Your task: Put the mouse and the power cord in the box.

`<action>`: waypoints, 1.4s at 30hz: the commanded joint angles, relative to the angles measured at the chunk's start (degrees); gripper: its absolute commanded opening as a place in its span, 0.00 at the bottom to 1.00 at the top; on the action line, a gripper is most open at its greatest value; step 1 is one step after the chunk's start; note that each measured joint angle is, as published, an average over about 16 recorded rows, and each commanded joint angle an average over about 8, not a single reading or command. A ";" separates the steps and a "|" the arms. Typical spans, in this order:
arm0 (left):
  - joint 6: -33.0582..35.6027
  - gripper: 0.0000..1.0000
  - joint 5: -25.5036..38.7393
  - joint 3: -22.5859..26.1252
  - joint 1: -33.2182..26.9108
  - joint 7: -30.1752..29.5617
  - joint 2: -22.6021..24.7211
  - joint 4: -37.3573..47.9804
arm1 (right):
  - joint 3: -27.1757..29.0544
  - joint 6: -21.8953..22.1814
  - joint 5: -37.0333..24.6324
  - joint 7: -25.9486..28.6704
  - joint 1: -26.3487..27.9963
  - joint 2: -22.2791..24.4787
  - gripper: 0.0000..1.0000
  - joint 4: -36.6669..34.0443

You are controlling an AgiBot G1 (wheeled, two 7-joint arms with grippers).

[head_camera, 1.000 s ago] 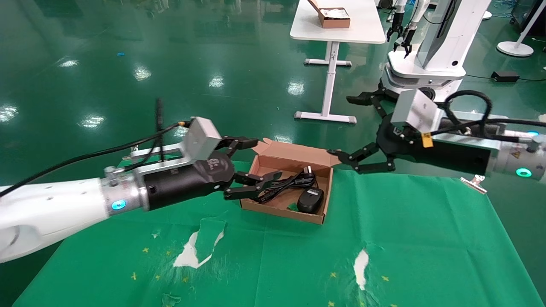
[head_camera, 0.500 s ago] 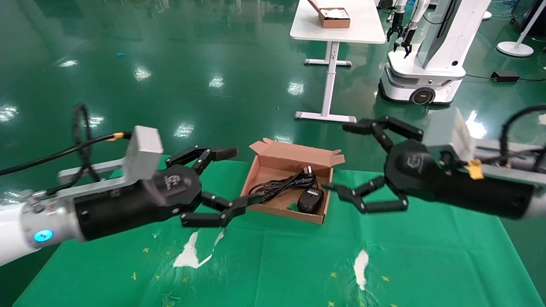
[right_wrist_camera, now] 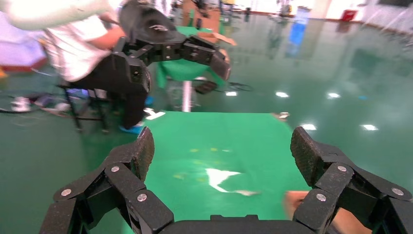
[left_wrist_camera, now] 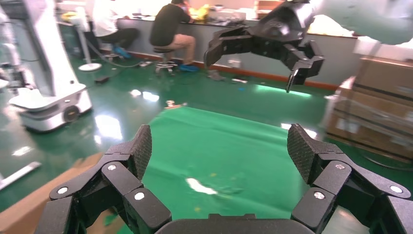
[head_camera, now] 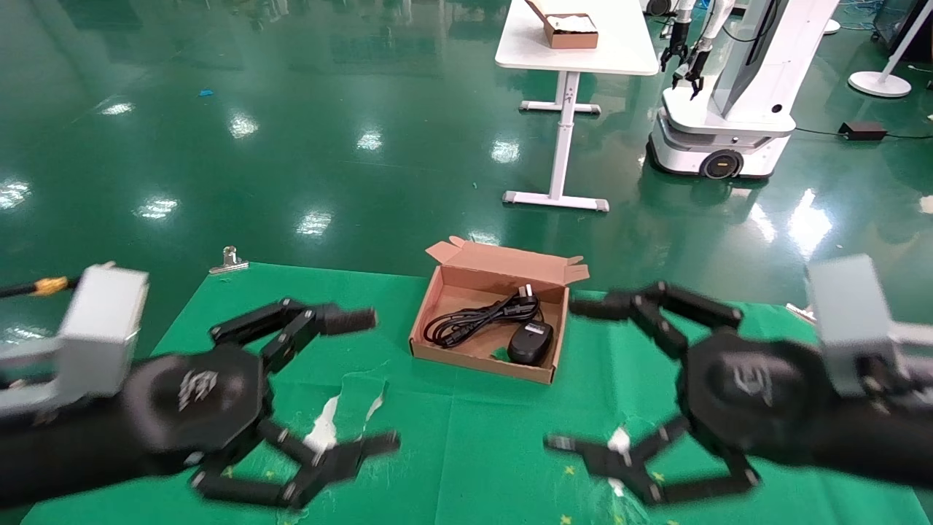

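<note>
1. Head view: the box (head_camera: 490,321) sits open on the green cloth (head_camera: 466,437) of my worktop, toward the far edge, lid flap (head_camera: 510,259) tipped back.
2. Inside, the power cord (head_camera: 474,319) lies in a looped bundle on the left half of the floor, its plug toward the far wall.
3. The mouse (head_camera: 531,343) rests right beside it in the near right corner, touching the green scrap (head_camera: 500,354) at its left.
4. My left gripper (head_camera: 357,379) is held well above the near left of the cloth, jaws spread wide apart, holding nothing, well clear of the box.
5. My right gripper (head_camera: 576,375) mirrors it over the near right side, jaws also wide apart and empty.
6. The two grippers face each other across the cloth, the box lying beyond and between them.
7. White patches (head_camera: 332,426) show where the cloth is torn, one near each gripper.
8. A metal clip (head_camera: 229,259) pins the cloth at the far left corner.
9. Left wrist view: both my finger pads (left_wrist_camera: 141,148) frame open cloth, and the right gripper (left_wrist_camera: 253,63) shows farther off, fingers splayed.
10. Right wrist view: same story, pads (right_wrist_camera: 143,151) wide, the left gripper (right_wrist_camera: 204,58) opposite, a brown corner of the box (right_wrist_camera: 297,202) peeking in by one finger.
11. Beyond my worktop, on the shiny green floor (head_camera: 219,131), stands a white table (head_camera: 576,36) bearing another brown box (head_camera: 568,29), with a white robot (head_camera: 736,87) beside it.
</note>
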 commanded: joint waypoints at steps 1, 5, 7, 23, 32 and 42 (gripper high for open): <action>1.32 1.00 -1.25 -0.81 1.17 -0.91 -1.54 -1.90 | 0.71 -0.79 1.24 2.12 -1.70 0.98 1.00 2.27; 3.38 1.00 -3.18 -2.08 3.00 -2.30 -3.94 -4.87 | 1.81 -2.03 3.19 5.41 -4.39 2.52 1.00 5.84; 4.27 1.00 -4.01 -2.60 3.77 -2.82 -4.96 -6.15 | 2.28 -2.58 4.03 6.64 -5.59 3.17 1.00 7.40; 4.61 1.00 -4.43 -2.86 4.12 -3.02 -5.35 -6.61 | 2.54 -2.80 4.47 7.04 -6.06 3.47 1.00 7.96; 4.31 1.00 -4.12 -2.68 3.84 -2.87 -5.02 -6.18 | 2.35 -2.59 4.13 6.76 -5.64 3.24 1.00 7.45; 4.14 1.00 -3.95 -2.59 3.71 -2.84 -4.85 -5.94 | 2.26 -2.50 3.96 6.62 -5.43 3.13 1.00 7.17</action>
